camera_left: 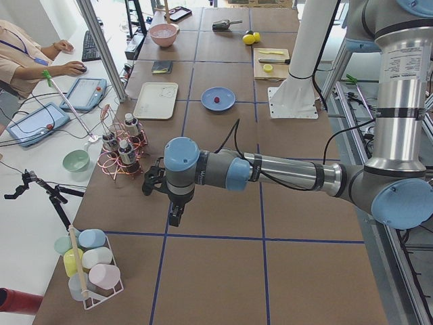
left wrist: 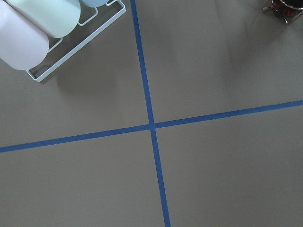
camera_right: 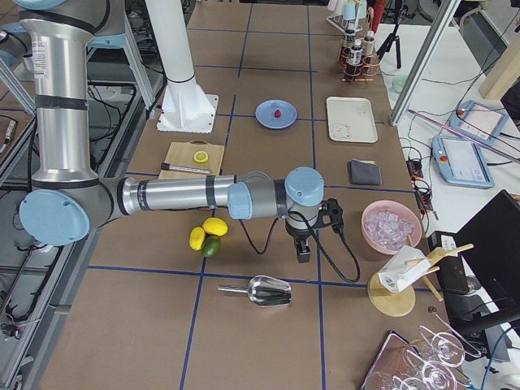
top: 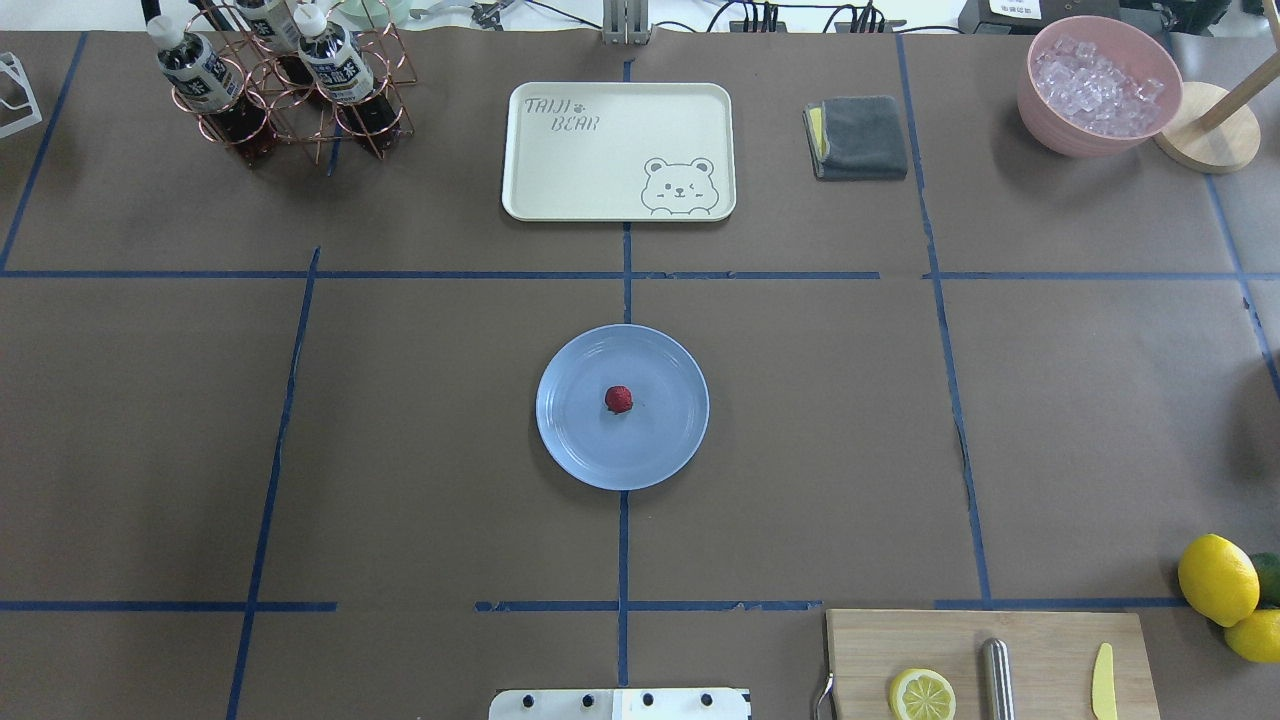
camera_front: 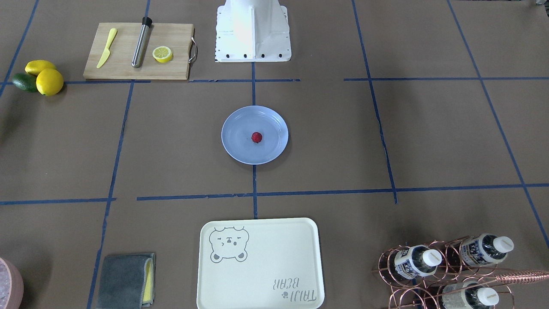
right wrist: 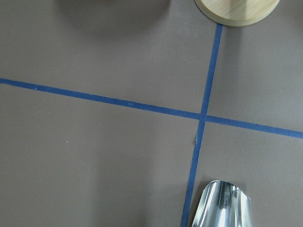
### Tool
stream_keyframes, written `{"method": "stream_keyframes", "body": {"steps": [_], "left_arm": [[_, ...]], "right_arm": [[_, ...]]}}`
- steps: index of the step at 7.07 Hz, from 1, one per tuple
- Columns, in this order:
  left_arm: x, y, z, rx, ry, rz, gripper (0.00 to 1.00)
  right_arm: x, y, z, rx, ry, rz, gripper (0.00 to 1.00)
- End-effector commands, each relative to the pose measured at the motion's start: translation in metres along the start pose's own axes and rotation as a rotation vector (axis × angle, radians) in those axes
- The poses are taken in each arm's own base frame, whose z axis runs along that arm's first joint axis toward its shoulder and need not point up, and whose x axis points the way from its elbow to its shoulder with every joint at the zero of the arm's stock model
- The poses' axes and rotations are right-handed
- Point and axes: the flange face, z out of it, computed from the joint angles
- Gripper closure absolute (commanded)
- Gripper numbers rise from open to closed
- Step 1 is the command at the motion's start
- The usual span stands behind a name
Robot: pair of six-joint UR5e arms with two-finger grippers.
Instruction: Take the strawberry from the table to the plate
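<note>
Sitting centred on the plate [top: 570,440], the strawberry [top: 618,399] lies well apart from our left gripper [camera_left: 174,215] and right gripper [camera_right: 302,250], seemingly equally far; their finger spread we cannot tell.

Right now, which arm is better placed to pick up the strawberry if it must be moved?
Neither left nor right has a clear edge: the strawberry sits centred on the plate, on the middle tape line, and the left gripper and right gripper hang near opposite table ends.
</note>
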Motion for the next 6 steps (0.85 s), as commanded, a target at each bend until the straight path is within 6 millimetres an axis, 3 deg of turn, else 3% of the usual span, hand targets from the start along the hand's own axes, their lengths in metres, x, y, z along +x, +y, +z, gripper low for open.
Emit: {"method": "stream_keyframes", "body": {"steps": [1,6], "left_arm": [[-0.0011,0.0050,0.0017,-0.004,0.001,0.099,0.00],[-0.0013,0.0035,0.0013,0.010,0.005,0.117,0.00]], "right_arm": [[-0.0011,-0.0010,-0.0016,-0.001,0.003,0.007,0.00],[-0.0038,0.0004,0.0056,-0.014,-0.004,0.035,0.00]]}}
